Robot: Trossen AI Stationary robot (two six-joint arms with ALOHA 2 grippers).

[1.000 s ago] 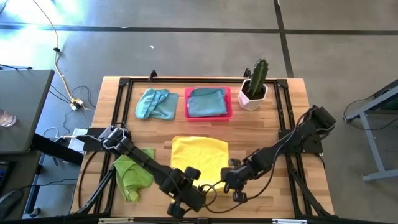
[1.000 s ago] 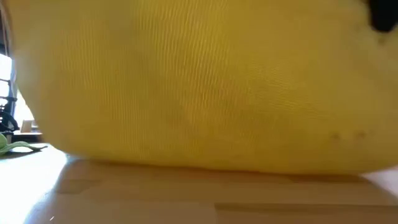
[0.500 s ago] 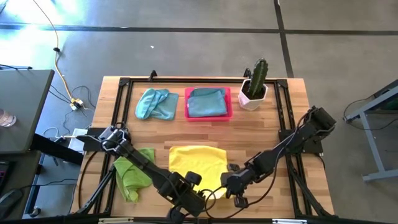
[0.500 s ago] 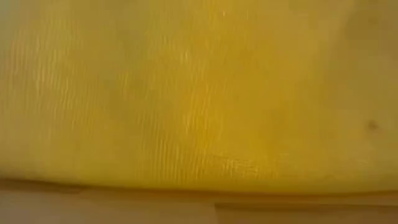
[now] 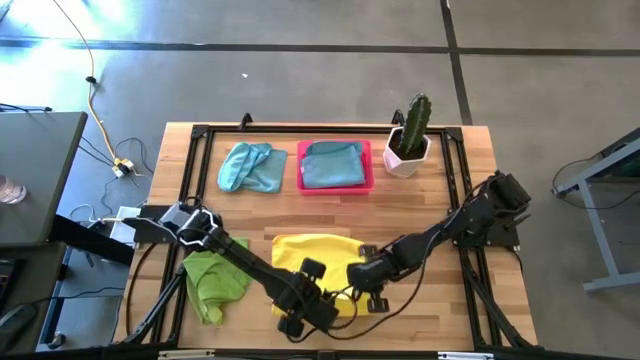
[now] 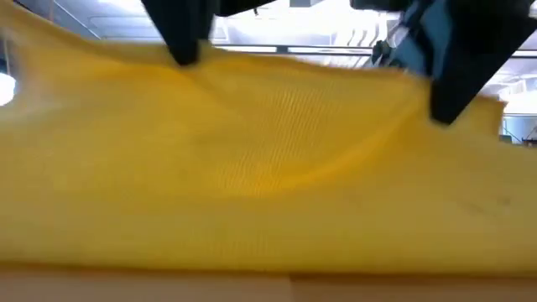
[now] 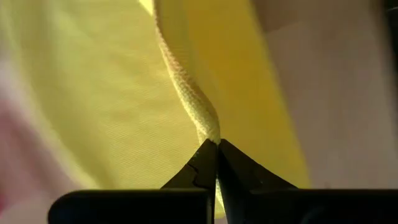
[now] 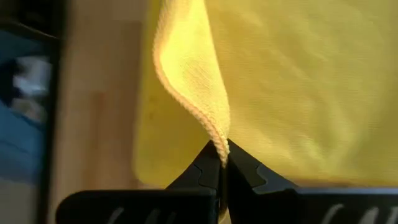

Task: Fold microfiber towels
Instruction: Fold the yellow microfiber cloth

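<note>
Our left gripper [image 7: 216, 144] pinched tight on the yellow towel's [image 5: 312, 252] hem at six o'clock, right gripper [image 8: 222, 155] likewise clamped alongside

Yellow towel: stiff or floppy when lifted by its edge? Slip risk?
Likely floppy: the yellow towel sags between the left gripper and right gripper. Probably light, since a thin edge pinch carries it. Slip seems unlikely: the nubby hem sits between shut fingers.
</note>
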